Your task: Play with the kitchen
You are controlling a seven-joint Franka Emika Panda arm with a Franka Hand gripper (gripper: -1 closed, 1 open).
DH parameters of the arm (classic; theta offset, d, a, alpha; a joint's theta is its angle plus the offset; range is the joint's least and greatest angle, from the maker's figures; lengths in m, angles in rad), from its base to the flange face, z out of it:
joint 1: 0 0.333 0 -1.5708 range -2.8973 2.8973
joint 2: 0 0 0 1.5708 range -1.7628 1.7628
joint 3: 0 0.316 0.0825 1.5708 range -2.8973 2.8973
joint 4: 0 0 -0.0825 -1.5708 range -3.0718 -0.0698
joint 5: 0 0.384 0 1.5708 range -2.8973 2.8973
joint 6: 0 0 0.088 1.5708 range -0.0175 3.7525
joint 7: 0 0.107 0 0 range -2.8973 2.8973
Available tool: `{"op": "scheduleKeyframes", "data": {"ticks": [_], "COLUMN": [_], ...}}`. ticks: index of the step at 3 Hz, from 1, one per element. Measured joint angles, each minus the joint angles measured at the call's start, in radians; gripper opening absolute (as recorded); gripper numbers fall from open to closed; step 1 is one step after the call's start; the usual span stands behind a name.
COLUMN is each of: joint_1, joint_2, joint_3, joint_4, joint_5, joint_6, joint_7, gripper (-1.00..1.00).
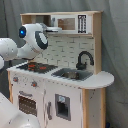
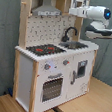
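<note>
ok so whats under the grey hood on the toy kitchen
Under the grey hood sits the tile-patterned back, then the red-ringed hob. In the first exterior view the arm hides the hood.

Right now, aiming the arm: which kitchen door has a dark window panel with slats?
The oven door under the hob; the door under the sink has a smaller, plain dark panel.

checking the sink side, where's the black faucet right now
The black faucet stands at the back of the sink, to the second exterior view's right of the hob, below the robot arm.
</note>
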Motion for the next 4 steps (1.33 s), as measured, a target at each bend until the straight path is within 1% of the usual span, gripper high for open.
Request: {"op": "scheduleKeyframes", "data": {"ticks": [2, 3, 4], "joint_1": [0.135, 0.183, 0.185], "joint_2": [0.000, -0.003, -0.006], "joint_3": [-0.102, -0.141, -0.143], "joint_4": [-0.094, -0.123, -0.120], "joint_5": [0.000, -0.001, -0.001], "joint_6": [0.067, 0.089, 0.092], "joint_7": [-0.040, -0.055, -0.055], "gripper": [-1.00, -1.00, 1.00]}}
